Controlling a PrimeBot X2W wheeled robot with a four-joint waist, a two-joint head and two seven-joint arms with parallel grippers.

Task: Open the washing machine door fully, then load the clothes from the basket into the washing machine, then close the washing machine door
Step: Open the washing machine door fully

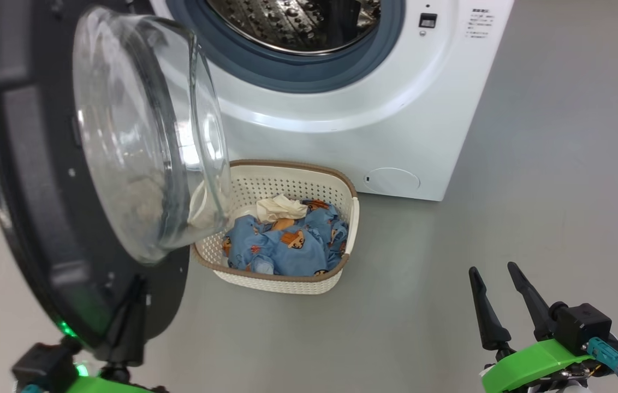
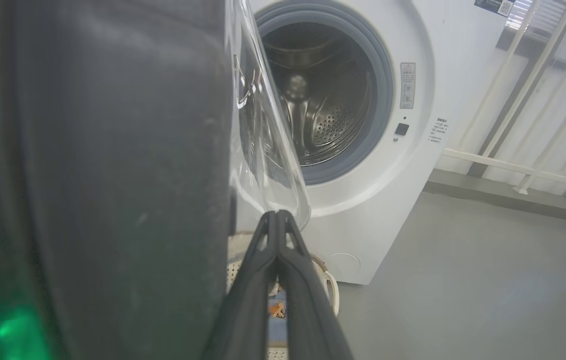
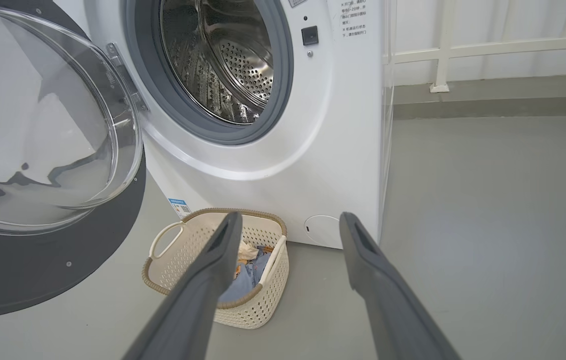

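Door [image 1: 96, 164] looms closest, swung out from the washer [image 1: 374, 125] on its left side and standing roughly square to the front. Its black rim faces the robot and its glass bowl bulges toward the washer's opening. In the left wrist view the left gripper [image 2: 277, 214] has its two fingers pressed together with nothing between them. They lie just beside the rim's inner edge, tips near the bowl's lower lip; whether they touch the door cannot be told.

Washer's mouth stands open, with the grey gasket [image 1: 287, 71] ringing the steel drum [image 1: 298, 22]. The basket [image 1: 279, 284] sits on the floor just before the washer's front, below the opening and left of the round flap [image 1: 392, 180]. It holds the clothes [image 1: 287, 240]: blue printed pieces with a cream cloth on top. In the head view the bowl's lower edge overlaps the basket's left end; the right wrist view shows the door above and left of the basket, apart from it.

The right gripper [image 1: 492, 268] hangs well before the washer's right corner, fingers spread wide and holding nothing. Grey floor [image 1: 505, 207] stretches broadly right of the washer, reaching a kerb and white railing [image 3: 443, 50].
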